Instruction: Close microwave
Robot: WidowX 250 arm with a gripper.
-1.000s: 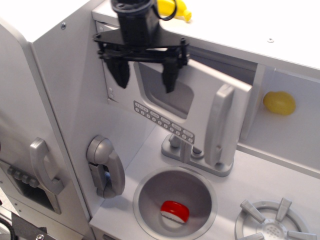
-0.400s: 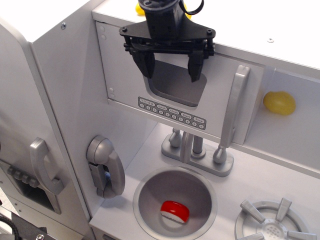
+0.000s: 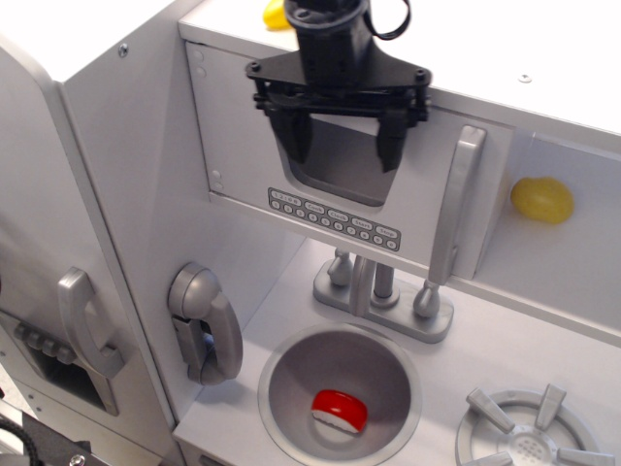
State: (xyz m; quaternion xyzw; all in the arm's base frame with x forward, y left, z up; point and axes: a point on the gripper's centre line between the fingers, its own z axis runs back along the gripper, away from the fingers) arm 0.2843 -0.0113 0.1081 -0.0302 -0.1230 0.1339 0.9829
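The microwave (image 3: 243, 155) is a light grey compartment at the top of the toy kitchen. Its flat door lies flush with the cabinet front. The door has a small dark window (image 3: 340, 177), a row of printed buttons (image 3: 335, 218) and a long silver handle (image 3: 453, 204) on its right side. My black gripper (image 3: 344, 153) hangs open and empty right in front of the door, its two fingers (image 3: 299, 138) spread over the window. I cannot tell if the fingertips touch the door.
A yellow lemon (image 3: 542, 199) sits in the open cubby right of the microwave. Below are a silver faucet (image 3: 374, 291), a round sink (image 3: 340, 388) holding a red-and-white object (image 3: 340, 410), a toy phone (image 3: 204, 325), a burner (image 3: 534, 437), and a grey panel with curved handle (image 3: 85, 325).
The microwave door has swung from ajar to flush with the cabinet. My gripper has moved right along with it, staying open in front of the window.
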